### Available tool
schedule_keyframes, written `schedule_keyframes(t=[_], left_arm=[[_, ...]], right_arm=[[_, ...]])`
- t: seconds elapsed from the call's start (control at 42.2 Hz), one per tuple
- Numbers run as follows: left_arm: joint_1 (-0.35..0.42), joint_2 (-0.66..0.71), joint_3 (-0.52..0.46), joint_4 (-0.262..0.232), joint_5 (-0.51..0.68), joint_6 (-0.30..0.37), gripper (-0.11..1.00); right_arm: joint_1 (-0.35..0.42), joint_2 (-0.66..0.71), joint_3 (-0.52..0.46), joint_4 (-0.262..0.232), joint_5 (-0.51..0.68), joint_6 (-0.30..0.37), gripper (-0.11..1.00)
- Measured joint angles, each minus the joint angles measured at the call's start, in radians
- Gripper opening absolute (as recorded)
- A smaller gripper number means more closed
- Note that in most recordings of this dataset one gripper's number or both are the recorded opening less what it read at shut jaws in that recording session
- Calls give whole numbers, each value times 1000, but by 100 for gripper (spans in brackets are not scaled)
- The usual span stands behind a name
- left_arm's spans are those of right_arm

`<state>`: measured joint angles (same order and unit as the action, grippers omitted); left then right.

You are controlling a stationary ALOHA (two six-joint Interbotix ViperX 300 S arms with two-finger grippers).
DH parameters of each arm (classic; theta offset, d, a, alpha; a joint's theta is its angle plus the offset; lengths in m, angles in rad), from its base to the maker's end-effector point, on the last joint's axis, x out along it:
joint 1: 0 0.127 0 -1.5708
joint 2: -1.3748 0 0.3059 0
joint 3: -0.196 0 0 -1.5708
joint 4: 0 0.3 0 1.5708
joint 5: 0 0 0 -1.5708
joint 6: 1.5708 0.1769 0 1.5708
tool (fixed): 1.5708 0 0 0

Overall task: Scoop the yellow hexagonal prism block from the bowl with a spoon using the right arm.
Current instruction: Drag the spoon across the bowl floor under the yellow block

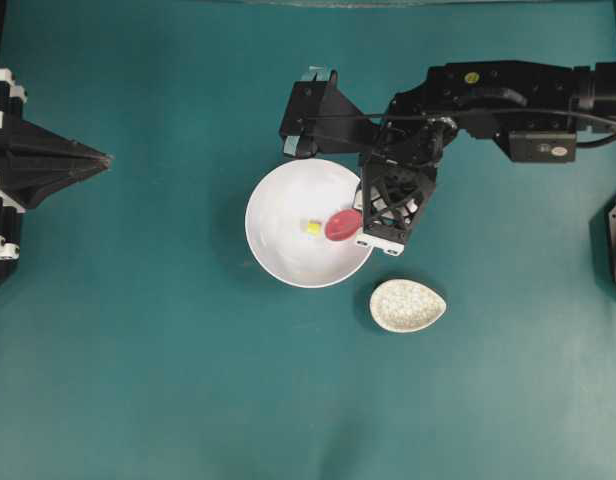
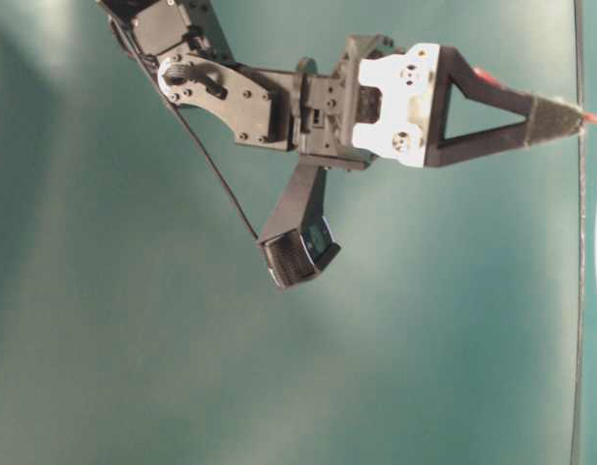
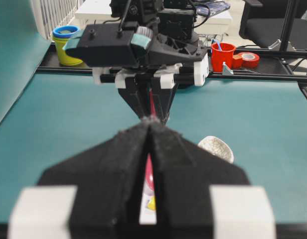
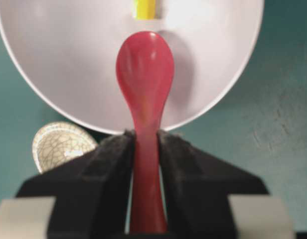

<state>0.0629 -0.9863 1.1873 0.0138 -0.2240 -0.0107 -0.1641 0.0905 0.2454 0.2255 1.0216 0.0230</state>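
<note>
The right tool (image 4: 145, 164) pinches the spoon (image 4: 145, 79) by its handle, scoop just short of the yellow hexagonal prism block (image 1: 313, 228) lying in the bowl (image 1: 278, 245). A shallow push may shove the tiny block away rather than load it. The left tool (image 1: 93, 158), pressed together, waits well apart.
</note>
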Motion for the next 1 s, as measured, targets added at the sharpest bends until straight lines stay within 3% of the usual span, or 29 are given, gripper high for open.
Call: schedule_keyframes(t=[0.995], left_arm=[[0, 0, 0, 0, 0, 0, 0]], right_arm=[[11, 41, 2, 0, -127, -18, 22]])
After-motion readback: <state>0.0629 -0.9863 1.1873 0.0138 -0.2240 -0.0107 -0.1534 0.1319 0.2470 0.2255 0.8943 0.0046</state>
